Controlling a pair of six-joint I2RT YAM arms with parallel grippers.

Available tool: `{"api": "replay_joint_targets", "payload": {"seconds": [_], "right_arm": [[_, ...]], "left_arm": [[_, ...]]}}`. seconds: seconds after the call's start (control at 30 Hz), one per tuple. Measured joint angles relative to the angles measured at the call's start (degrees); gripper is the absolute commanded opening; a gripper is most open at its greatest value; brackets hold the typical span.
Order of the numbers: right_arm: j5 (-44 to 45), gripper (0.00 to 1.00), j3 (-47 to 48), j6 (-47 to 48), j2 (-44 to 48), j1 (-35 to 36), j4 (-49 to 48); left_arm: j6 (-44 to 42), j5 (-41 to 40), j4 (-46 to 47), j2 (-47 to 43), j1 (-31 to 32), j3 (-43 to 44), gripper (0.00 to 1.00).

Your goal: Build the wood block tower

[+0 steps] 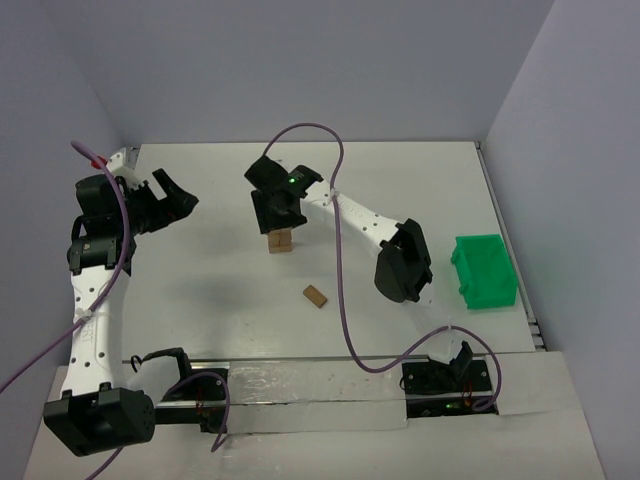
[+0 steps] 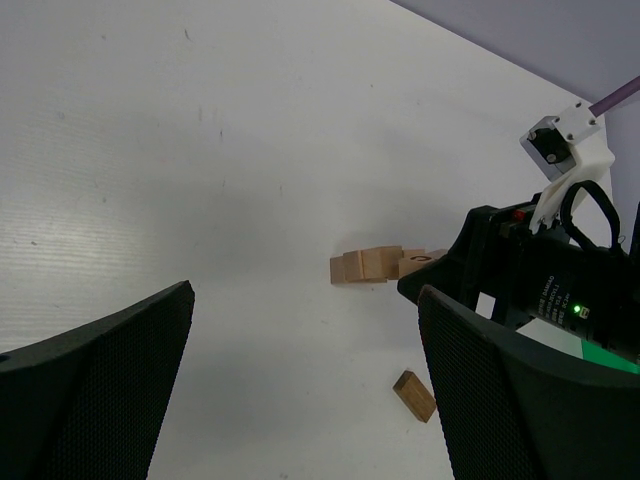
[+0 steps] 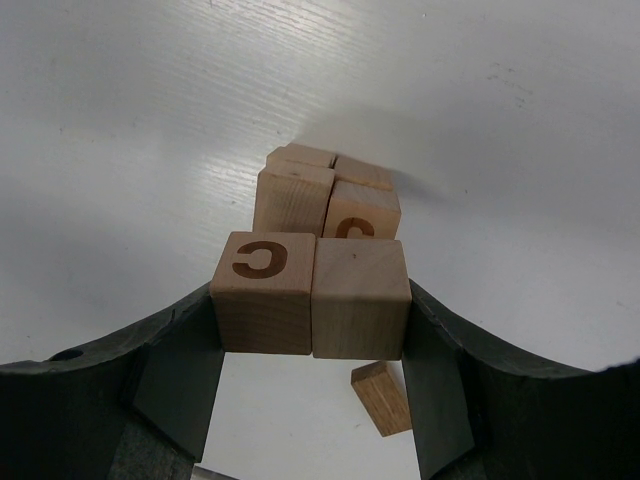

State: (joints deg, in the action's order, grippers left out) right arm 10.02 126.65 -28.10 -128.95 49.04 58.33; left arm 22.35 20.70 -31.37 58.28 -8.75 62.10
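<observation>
Right gripper [image 3: 312,335], pinching two side-by-side wooden blocks [image 3: 355,295] over the wood block tower [image 3: 325,200] on the table [image 1: 420,190]; left gripper [image 2: 300,385] hanging wide, empty; I am risking a skewed release knocking the stack over.

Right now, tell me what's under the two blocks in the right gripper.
Under the pair stands the tower: two lower layers of two blocks each, one marked C. The pair hides part of them; whether it touches them cannot be told.

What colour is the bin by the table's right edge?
The bin is bright green; the top external view shows it best.
</observation>
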Motion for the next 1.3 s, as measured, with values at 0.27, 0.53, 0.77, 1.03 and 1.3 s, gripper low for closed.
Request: {"api": "replay_joint_targets", "payload": {"seconds": [0.27, 0.53, 0.77, 1.03, 1.3], "right_arm": [[-0.2, 0.65, 0.1, 0.0, -0.8, -0.5, 0.0], [-0.6, 0.65, 0.3, 0.0, -2.1, -1.0, 0.0], [-0.6, 0.65, 1.0, -0.2, -2.1, -1.1, -0.6], [-0.2, 0.67, 1.0, -0.6, -2.1, -1.1, -0.7], [-0.1, 0.74, 1.0, -0.8, -2.1, -1.1, -0.7]], "left_arm": [[0.0, 0.5, 0.8, 0.0, -0.4, -0.4, 0.99], [0.2, 0.8, 1.3, -0.1, -0.5, -1.0, 0.99], [0.5, 1.0, 1.5, -0.1, -0.7, -1.7, 0.99], [0.9, 1.1, 1.6, -0.2, -0.8, -1.9, 0.99], [1.0, 1.3, 1.7, -0.4, -0.9, -2.5, 0.99]]}}
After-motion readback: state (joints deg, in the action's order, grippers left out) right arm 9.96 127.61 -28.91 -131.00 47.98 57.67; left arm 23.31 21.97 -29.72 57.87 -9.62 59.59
